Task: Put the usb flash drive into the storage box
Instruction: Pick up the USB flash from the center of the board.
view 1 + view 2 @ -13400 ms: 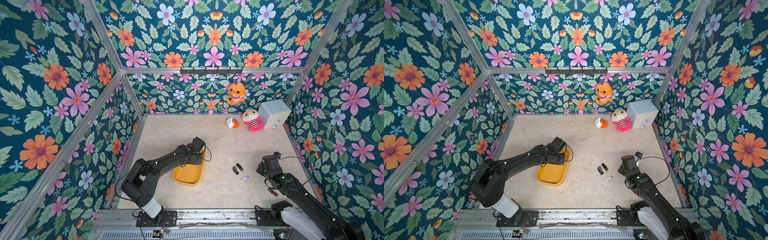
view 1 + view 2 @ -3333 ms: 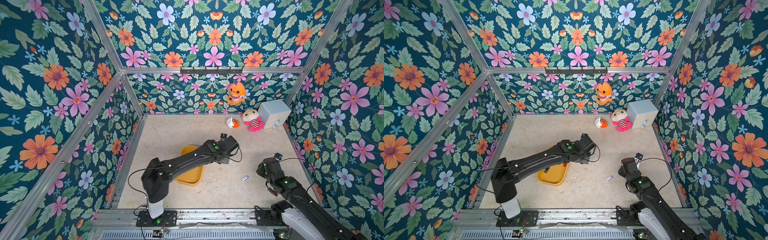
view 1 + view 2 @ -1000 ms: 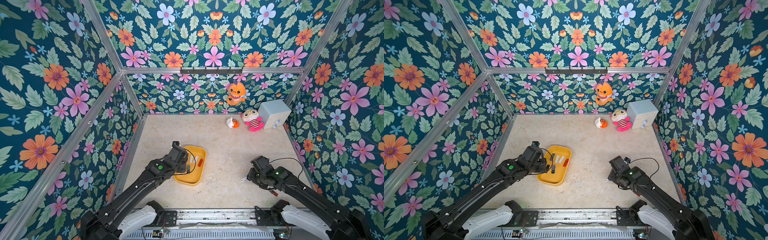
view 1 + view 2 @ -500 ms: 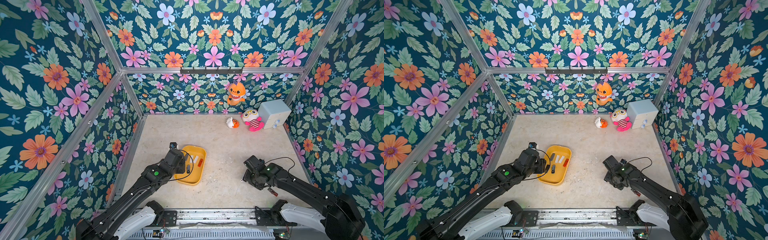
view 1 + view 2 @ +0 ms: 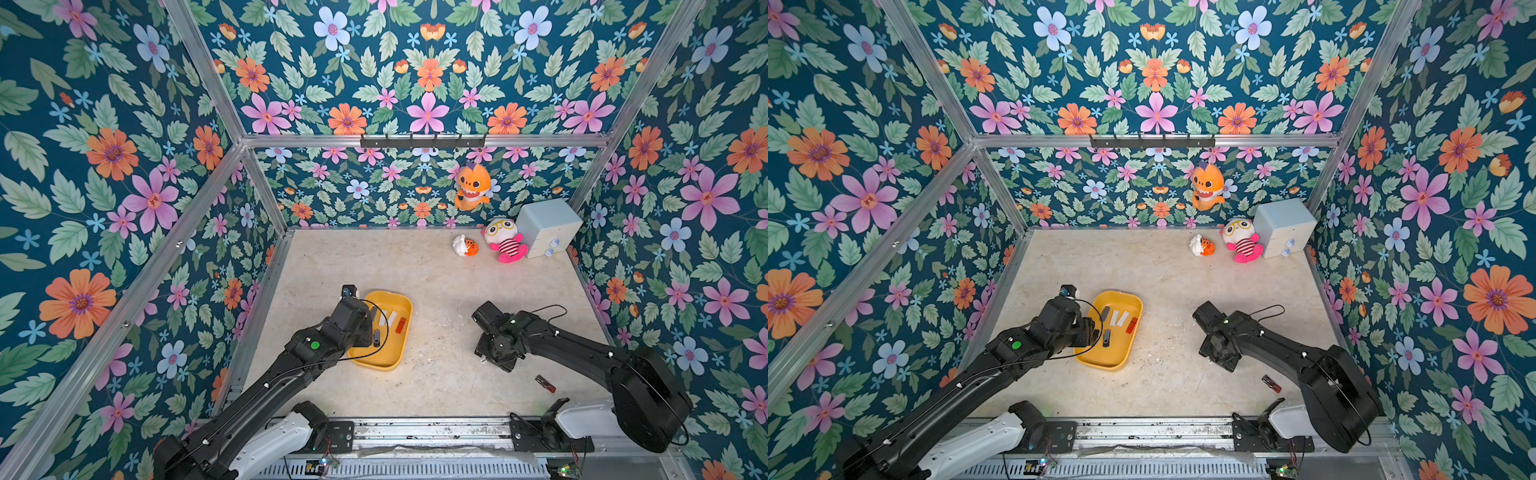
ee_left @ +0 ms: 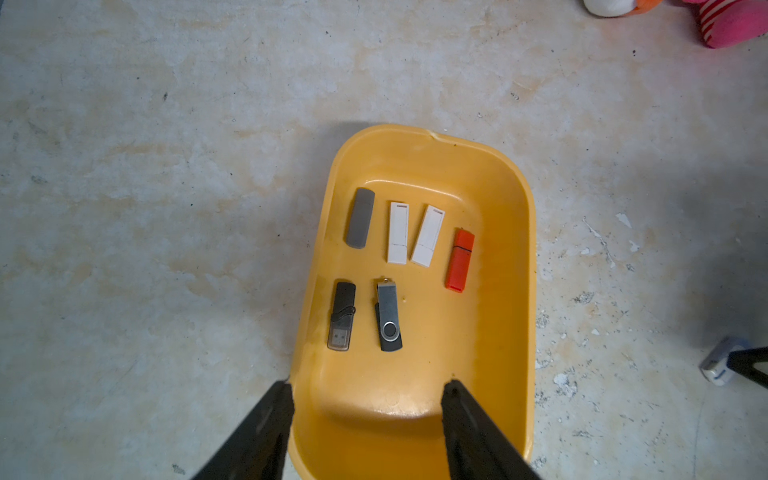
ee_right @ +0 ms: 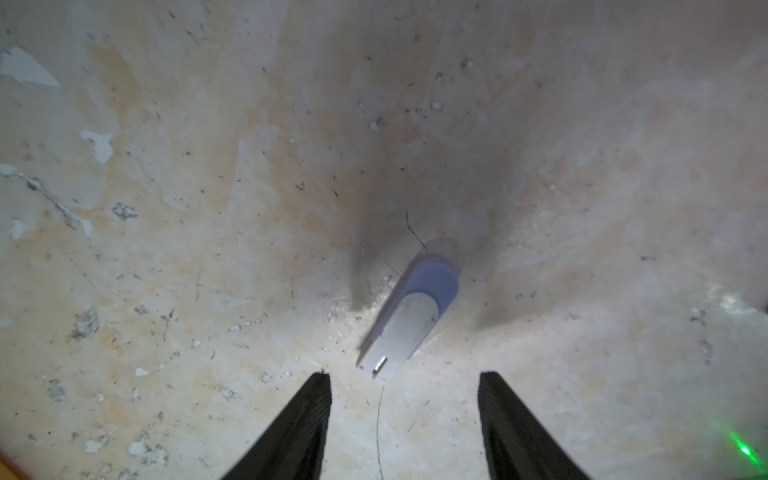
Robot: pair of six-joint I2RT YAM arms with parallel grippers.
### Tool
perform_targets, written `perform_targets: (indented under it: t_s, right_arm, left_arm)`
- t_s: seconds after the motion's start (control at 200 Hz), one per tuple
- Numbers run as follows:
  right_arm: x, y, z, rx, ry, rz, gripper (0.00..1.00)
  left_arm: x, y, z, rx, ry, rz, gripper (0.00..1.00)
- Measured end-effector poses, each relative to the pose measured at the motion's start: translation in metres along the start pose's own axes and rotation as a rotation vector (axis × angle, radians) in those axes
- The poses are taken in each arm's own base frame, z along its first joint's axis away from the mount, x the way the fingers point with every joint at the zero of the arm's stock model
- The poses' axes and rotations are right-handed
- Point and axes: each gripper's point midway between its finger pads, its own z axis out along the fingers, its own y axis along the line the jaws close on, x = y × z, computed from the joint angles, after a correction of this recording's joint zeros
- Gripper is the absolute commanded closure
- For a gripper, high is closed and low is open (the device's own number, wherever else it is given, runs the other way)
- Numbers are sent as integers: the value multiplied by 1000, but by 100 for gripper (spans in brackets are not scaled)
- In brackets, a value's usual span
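Flash drive ahead of right end effector, untouched

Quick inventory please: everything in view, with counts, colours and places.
storage box: 1, yellow, table's left half.
flash drives: 6, grey, two white, red, two black, inside box.
flash drive: 1, pale blue-silver, table, ahead of right end effector.
drive-like item: 1, dark red, table, near right arm.
plush toys: 3, orange on back wall; pink-white and white-orange, far right.
drawer cabinet: 1, pale blue, far-right corner.
left end effector: 1, black, open over box.
right end effector: 1, black, open, above table.
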Motion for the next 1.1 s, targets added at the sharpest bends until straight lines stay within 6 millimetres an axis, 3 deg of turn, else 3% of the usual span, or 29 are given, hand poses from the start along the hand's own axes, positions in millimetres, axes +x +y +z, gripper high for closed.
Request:
perform_targets:
  t_s: [0.16, 0.34, 0.48, 0.845, 1.035, 1.105]
  right_arm:
    - [0, 12, 11, 29, 36, -2, 42]
    - [3, 11, 23, 65, 67, -2, 51]
    - [3, 14, 23, 79, 79, -2, 53]
    - [1, 23, 25, 78, 90, -14, 82]
    - [0, 25, 22, 84, 92, -37, 87]
    - [-3, 35, 15, 64, 71, -57, 88]
  left_arm:
    - [1, 0, 2, -4, 7, 5, 38]
    - [2, 0, 3, -7, 12, 7, 38]
    - [2, 0, 4, -9, 14, 7, 37]
    - [2, 1, 5, -18, 14, 9, 38]
    - [1, 3, 5, -27, 13, 8, 38]
    - [1, 3, 5, -29, 10, 7, 38]
